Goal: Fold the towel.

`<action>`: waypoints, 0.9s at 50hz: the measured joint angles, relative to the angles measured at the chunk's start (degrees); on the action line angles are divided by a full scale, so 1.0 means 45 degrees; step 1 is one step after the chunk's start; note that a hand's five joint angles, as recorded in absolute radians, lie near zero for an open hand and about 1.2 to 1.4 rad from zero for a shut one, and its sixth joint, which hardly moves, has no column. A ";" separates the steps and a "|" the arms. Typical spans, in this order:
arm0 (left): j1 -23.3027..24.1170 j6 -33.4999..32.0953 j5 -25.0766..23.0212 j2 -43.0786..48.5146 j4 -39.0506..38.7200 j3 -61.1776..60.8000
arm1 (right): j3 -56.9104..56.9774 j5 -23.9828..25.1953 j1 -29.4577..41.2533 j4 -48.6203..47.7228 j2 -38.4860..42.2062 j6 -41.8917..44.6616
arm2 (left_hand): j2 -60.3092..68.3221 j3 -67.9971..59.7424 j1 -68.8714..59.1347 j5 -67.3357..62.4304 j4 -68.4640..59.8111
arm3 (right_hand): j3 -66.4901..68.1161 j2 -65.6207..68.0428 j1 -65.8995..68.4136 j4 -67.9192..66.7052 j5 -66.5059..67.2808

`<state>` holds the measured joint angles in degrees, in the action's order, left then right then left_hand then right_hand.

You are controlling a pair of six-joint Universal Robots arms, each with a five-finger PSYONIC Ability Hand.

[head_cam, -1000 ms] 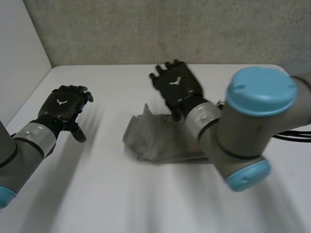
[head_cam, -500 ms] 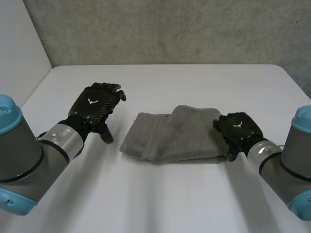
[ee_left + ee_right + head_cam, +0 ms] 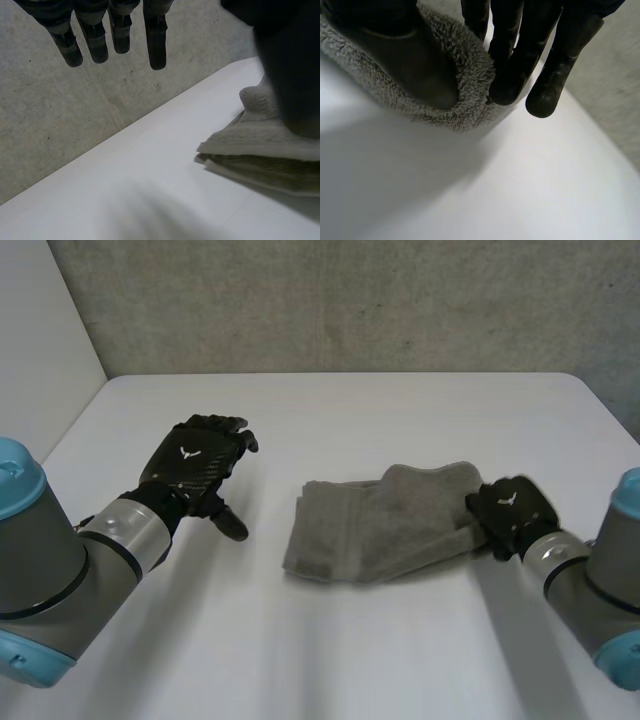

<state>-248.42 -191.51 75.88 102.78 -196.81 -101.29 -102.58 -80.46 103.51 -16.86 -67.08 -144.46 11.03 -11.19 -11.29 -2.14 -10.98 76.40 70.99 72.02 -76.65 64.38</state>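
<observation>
Towel (image 3: 375, 528): where does it lie?
Grey and loosely folded over itself, it rests on the white table (image 3: 350, 410), a little toward the robot's right side of the middle.
Which hand is on it?
Right hand (image 3: 508, 512), at the towel's right edge. In the right wrist view the fluffy edge is pinched between the thumb (image 3: 395, 50) and the fingers (image 3: 512, 60), so this hand grasps the cloth.
And the other one?
Left hand (image 3: 193, 462) is over bare table, well apart from the towel's left edge. Its fingers (image 3: 156, 37) hang straight and relaxed, the thumb sticks out to the side, and it grips nothing.
Does the left wrist view show the towel?
Yes, beyond that hand's thumb: stacked layers, the top one bunched up.
Behind the table?
Rough grey wall (image 3: 350, 300).
</observation>
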 measured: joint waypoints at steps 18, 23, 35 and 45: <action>0.0028 0.0277 0.0036 0.0010 -0.0017 0.0213 | 0.3861 0.0204 0.4291 0.1894 0.0635 0.0886 | 0.0000 0.0012 0.0001 -0.0001 0.0000 | 0.0079 0.0300 0.0181 -0.0001 0.0002; 0.0029 0.0267 0.0034 0.0026 -0.0023 0.0236 | 0.4305 0.0362 0.5704 0.2081 0.1862 0.0966 | 0.0000 0.0012 0.0001 -0.0001 0.0001 | 0.0087 0.0301 0.0182 -0.0001 0.0002; 0.0124 0.0260 0.0379 0.0212 0.0043 0.1058 | 0.3931 0.0537 0.6278 0.2504 0.2022 0.0945 | 0.0000 0.0012 0.0001 -0.0001 0.0001 | -1.2617 -1.1716 -1.2119 1.3020 -1.2732; 0.1133 0.0617 0.1539 0.1036 0.0085 0.2498 | 0.2810 0.0429 0.6000 0.2545 0.0209 0.0618 | -0.0019 0.0045 0.0052 -0.0001 0.0020 | -1.3820 -1.2642 -1.3050 1.3808 -1.3500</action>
<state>-243.32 -188.73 82.81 107.44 -196.42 -90.05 -89.93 -78.53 130.51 -5.40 -66.14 -141.68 10.95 -10.99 -11.06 -2.14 -10.89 14.21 14.10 13.30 -14.52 3.63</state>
